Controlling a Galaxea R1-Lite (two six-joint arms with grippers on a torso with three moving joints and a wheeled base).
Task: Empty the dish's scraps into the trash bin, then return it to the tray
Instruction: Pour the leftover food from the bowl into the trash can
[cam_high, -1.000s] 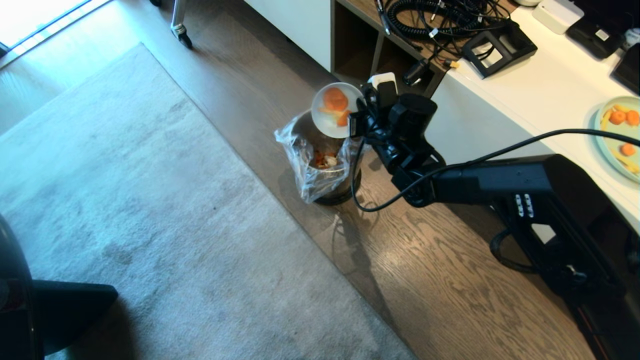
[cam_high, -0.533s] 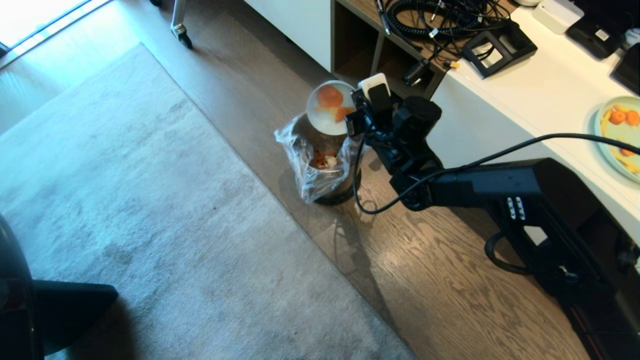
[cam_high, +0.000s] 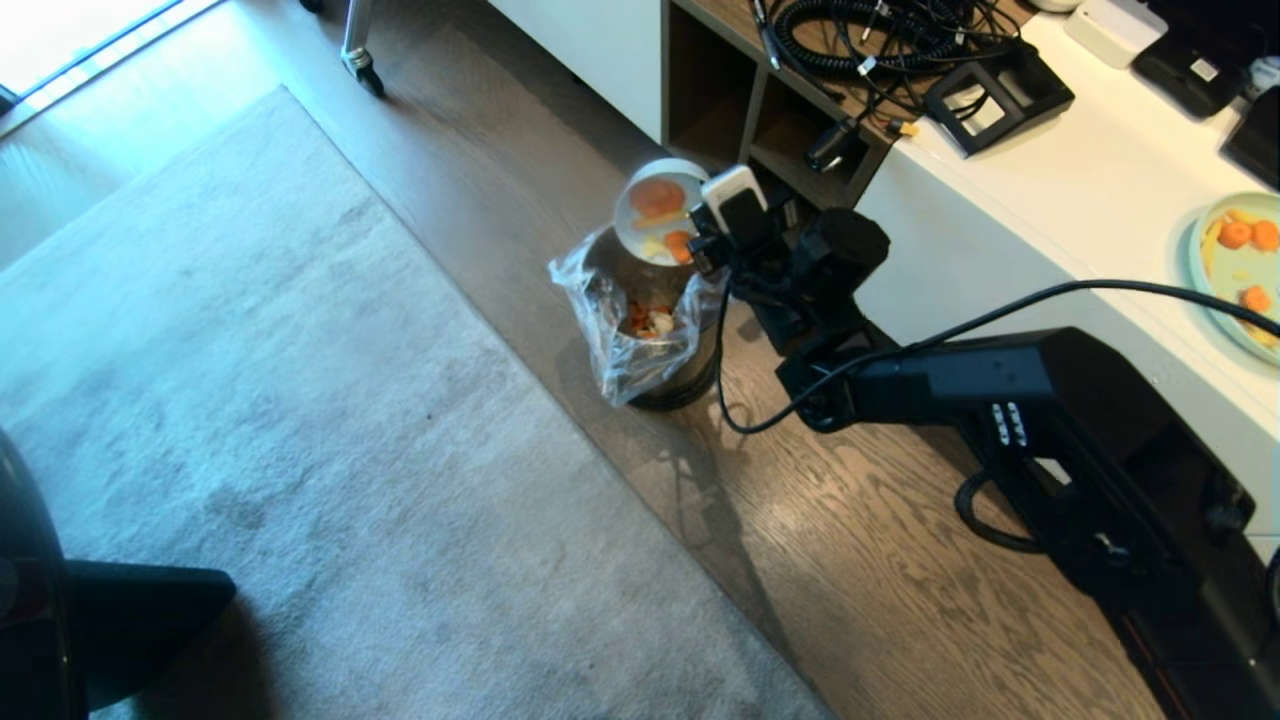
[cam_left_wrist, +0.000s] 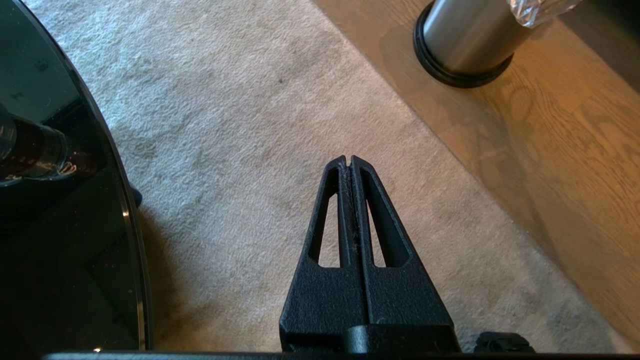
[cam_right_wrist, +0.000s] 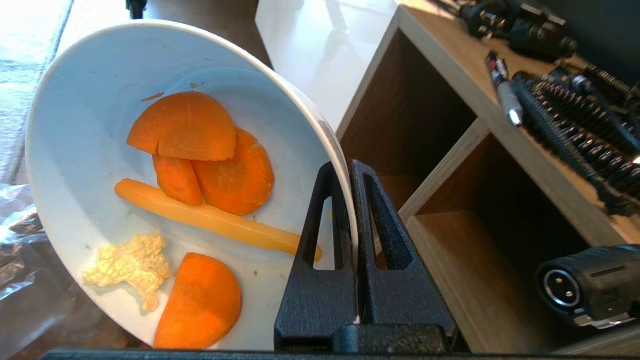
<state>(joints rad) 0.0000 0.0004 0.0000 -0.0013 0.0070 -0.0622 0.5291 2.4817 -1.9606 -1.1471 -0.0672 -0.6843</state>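
My right gripper (cam_high: 702, 240) (cam_right_wrist: 345, 167) is shut on the rim of the dish (cam_high: 638, 230) (cam_right_wrist: 80, 125), a small white bowl, with one finger inside the rim and one outside. The dish hangs tilted over the open mouth of the trash bin (cam_high: 690, 375) (cam_left_wrist: 470, 40), a brushed-metal cylinder with a clear bag liner. The scraps (cam_high: 658, 198) (cam_right_wrist: 205, 150), orange slices, a pale yellow strip and a yellow crumb, still lie inside the tilted dish. More scraps show in the bin's liner. My left gripper (cam_left_wrist: 348, 159) is shut, empty and parked over the rug. The tray is out of view.
A wooden shelf unit (cam_high: 770, 120) (cam_right_wrist: 450, 165) stands just behind the bin. The shelf unit's top holds cables and a white counter holds a pale-green plate (cam_high: 1215, 290) with orange slices. The grey rug (cam_high: 250, 400) lies left of the bin. A glossy black table (cam_left_wrist: 50, 225) is beside my left arm.
My right wrist has rolled and the dish has tipped further toward the bin and shifted slightly up and left. The scraps have slid lower inside the dish. The left arm has not moved.
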